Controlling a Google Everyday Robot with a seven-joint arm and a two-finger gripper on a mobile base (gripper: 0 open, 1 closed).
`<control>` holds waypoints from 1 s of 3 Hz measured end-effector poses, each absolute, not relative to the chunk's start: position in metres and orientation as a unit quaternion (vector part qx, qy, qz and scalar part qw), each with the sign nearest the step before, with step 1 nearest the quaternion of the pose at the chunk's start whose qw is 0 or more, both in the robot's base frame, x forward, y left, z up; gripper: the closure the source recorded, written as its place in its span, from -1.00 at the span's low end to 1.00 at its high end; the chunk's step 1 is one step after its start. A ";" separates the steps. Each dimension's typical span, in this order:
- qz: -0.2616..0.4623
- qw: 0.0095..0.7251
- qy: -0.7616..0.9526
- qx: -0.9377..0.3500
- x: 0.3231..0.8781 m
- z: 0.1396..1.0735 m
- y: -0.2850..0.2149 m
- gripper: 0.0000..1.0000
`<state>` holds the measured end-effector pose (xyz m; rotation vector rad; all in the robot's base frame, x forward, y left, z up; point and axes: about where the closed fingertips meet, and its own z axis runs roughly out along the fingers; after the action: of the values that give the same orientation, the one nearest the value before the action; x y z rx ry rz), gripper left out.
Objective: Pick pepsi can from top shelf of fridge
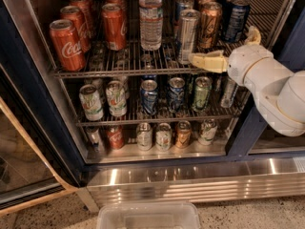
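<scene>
The pepsi can [237, 19], deep blue with a silver lid, stands at the back right of the top shelf [119, 67], a wire rack in the fridge [248, 132]. More blue cans stand behind it. My gripper [228, 47] is at the right front of that shelf, just below and in front of the pepsi can. It is open and empty. One cream finger [207, 61] points left along the shelf's front bar. The other finger [252, 35] points up beside the can's base.
A slim silver can [187, 35] and a bronze can [209, 25] stand left of the pepsi can. A water bottle [150, 18] and red Coke cans [66, 44] fill the shelf's middle and left. Lower racks hold several cans. A clear plastic bin [147, 216] sits on the floor in front.
</scene>
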<state>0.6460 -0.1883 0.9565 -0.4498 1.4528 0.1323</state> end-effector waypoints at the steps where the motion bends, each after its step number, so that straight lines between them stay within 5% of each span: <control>1: 0.049 0.719 0.667 -0.192 0.647 0.961 -0.198 -1.00; 3: 0.041 0.724 0.666 -0.173 0.655 0.969 -0.214 -1.00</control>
<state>0.6550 -0.2144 0.9694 -0.3822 1.4706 0.0897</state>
